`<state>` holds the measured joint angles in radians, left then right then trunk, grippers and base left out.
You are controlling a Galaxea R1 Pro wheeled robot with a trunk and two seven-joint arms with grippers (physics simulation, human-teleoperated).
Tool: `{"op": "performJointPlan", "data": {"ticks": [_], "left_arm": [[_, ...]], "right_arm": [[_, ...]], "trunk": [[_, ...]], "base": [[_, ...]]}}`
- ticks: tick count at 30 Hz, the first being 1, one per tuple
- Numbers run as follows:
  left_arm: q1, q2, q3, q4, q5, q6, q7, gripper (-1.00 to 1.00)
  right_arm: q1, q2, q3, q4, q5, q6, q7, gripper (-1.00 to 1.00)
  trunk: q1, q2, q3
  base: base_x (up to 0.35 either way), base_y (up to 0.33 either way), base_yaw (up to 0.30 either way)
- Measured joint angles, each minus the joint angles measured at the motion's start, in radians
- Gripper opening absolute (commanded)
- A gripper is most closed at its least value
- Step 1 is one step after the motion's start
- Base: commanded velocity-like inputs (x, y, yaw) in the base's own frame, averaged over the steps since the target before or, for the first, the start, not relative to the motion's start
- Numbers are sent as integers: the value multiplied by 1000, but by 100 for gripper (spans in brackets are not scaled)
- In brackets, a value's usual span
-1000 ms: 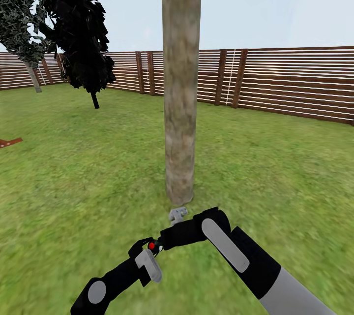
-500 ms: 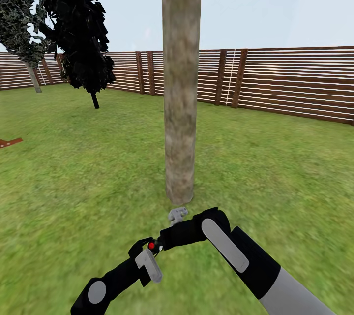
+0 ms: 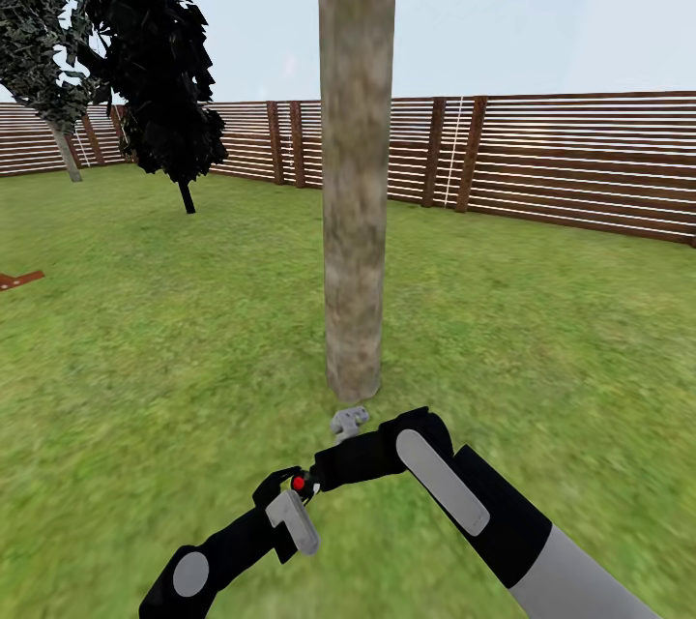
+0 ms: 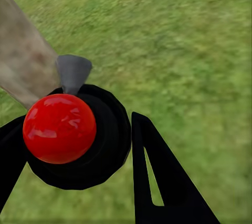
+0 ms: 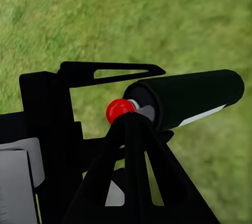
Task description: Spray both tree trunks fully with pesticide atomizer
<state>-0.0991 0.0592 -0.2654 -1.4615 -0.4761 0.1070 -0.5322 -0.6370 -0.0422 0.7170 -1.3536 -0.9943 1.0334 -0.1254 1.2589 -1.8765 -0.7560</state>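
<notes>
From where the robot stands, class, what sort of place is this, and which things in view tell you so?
Most likely a fenced garden: green grass lawn, a thick grey-brown bark tree trunk, and a horizontal-slat wooden fence behind.

No text, brand, number or sign can be read anywhere. The atomizer point(image 5: 189, 98) carries a pale label stripe, but it is plain, with no lettering that can be made out. Its red cap point(image 4: 59, 128) is unmarked. The trunk point(image 3: 356, 164) shows only mottled bark, and the fence point(image 3: 541, 155) at the far side shows only bare horizontal slats. The grey plates on the arms bear no marking either.
</notes>
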Motion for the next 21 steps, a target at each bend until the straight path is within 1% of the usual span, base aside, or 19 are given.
{"op": "performJointPlan", "data": {"ticks": [21], "left_arm": [[1,0,-1,-12,1,3,-2,-100]], "right_arm": [[0,0,-1,0,0,0,0,-100]], "trunk": [[0,0,0]], "base": [[0,0,0]]}}
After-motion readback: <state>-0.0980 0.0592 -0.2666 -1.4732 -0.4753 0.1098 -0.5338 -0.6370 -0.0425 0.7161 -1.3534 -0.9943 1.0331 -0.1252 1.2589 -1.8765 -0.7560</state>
